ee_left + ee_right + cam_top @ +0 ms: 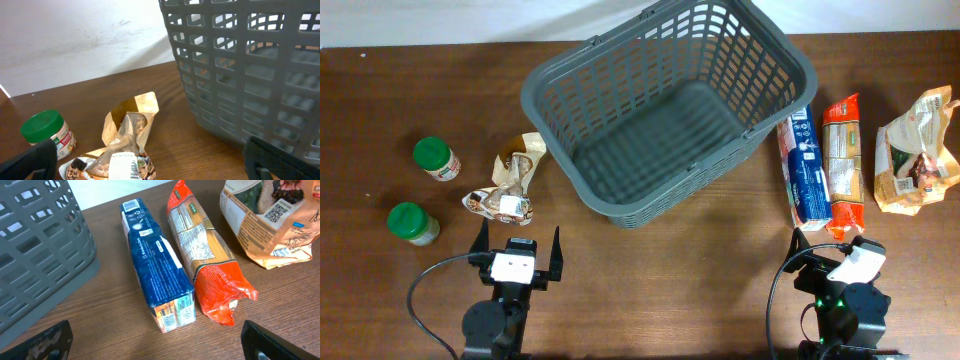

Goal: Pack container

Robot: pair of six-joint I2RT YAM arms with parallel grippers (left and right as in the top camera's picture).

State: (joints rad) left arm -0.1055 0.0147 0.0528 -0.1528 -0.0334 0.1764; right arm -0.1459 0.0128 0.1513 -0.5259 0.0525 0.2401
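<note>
The dark grey basket (pixel 665 105) stands at the table's middle back, with nothing in it; its lattice wall fills the right of the left wrist view (pixel 250 75) and the left of the right wrist view (pixel 35 250). My left gripper (pixel 517 245) is open and empty at the front left, just short of a crumpled brown paper snack bag (pixel 500 205) with a clear front. My right gripper (pixel 830 250) is open and empty at the front right, just short of a blue packet (pixel 155 270) and an orange pasta bag (pixel 205 260).
Two green-lidded jars (pixel 435 157) (pixel 412 222) stand at the far left; one shows in the left wrist view (pixel 47 132). A tan printed bag (pixel 917 150) lies at the far right, also in the right wrist view (pixel 270 220). A white wall lies behind the table.
</note>
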